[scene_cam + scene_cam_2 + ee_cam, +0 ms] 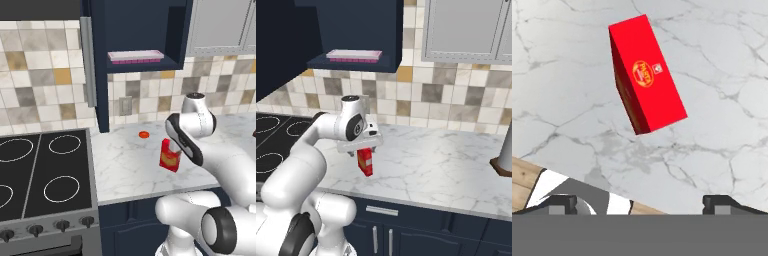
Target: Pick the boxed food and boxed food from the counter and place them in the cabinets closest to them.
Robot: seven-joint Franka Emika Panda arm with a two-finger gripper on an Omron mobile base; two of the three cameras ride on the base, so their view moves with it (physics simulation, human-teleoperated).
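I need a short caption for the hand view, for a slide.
Open gripper hovers above the red box, which stands on the white marble counter.

Directly above the claw point(362, 151) we see a flat pink tray point(136, 56), high up. Beyond the claw and a little to its left lies a small orange disc point(144, 134), well apart from it. Farther left we find a black cooktop point(45, 170) with four white rings and a row of dark knobs point(35, 230) along its front. Behind the claw runs a tiled wall point(456, 100) in beige, grey and ochre, with a pale wall outlet point(125, 105). Up and to the claw's right hang light grey panelled cabinets point(466, 30). Far to its right we make out a grey column on a brown base point(503, 155), cut by the picture's edge.
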